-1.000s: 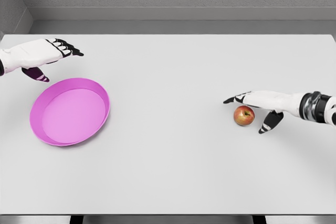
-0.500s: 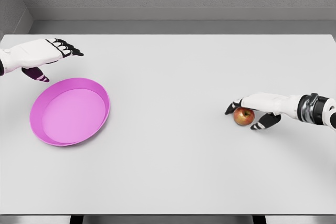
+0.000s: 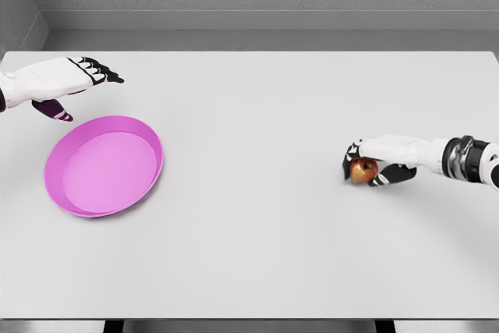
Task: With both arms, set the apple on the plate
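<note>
A small red apple (image 3: 362,170) lies on the white table (image 3: 257,216) at the right. My right hand (image 3: 365,167) comes in from the right edge and is curled around the apple, fingers over its top and far side, thumb below it. A round pink plate (image 3: 104,165) with a raised rim sits at the left. My left hand (image 3: 76,87) hovers above the table just behind the plate's far left rim, fingers stretched out and holding nothing.
A grey wall runs along the table's back edge. The table's front edge crosses the bottom of the view.
My right hand's fingers have closed down around the apple, thumb drawn in under it. The apple, the plate and the left hand have stayed where they were.
</note>
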{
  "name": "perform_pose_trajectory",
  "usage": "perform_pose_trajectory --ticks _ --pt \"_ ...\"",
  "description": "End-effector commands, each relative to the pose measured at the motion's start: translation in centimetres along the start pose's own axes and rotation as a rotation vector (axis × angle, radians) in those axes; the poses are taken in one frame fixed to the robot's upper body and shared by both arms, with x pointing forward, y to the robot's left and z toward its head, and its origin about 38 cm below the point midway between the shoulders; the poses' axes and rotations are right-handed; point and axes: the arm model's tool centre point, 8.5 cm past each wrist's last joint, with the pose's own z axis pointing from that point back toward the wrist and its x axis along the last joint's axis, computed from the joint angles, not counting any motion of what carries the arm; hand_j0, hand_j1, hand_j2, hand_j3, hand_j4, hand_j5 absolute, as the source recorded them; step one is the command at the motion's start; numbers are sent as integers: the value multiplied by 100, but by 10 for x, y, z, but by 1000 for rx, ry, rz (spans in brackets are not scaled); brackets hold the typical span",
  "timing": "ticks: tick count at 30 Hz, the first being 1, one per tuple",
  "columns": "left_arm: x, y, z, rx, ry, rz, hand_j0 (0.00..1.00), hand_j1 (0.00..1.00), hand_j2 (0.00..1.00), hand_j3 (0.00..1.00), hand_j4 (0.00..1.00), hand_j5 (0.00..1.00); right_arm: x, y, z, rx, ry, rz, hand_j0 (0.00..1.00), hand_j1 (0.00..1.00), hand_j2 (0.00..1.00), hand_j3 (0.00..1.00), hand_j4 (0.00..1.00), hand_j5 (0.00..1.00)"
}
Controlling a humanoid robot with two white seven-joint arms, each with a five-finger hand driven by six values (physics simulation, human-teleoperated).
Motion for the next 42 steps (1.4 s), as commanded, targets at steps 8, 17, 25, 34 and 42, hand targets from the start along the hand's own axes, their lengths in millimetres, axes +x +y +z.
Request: perform_pose_trajectory --ticks 8,17,25,34,42 --pt "-1 2 1 6 2 3 100 100 100 100 100 100 5 -21 6 -44 -6 32 45 45 45 45 45 45" --pt "-1 2 1 7 2 2 100 100 100 100 100 100 30 -37 1 -82 -72 74 43 43 43 43 43 43" --pt "-1 2 1 7 2 2 100 100 100 100 100 100 51 -45 -10 -107 -151 99 43 43 43 43 43 43" --pt "-2 3 1 7 4 1 100 100 100 100 100 100 72 -46 -25 -118 -233 108 43 43 43 43 43 43" --pt "-2 3 2 9 5 1 100 100 100 100 100 100 89 -50 -35 -134 -286 112 43 43 43 43 43 43"
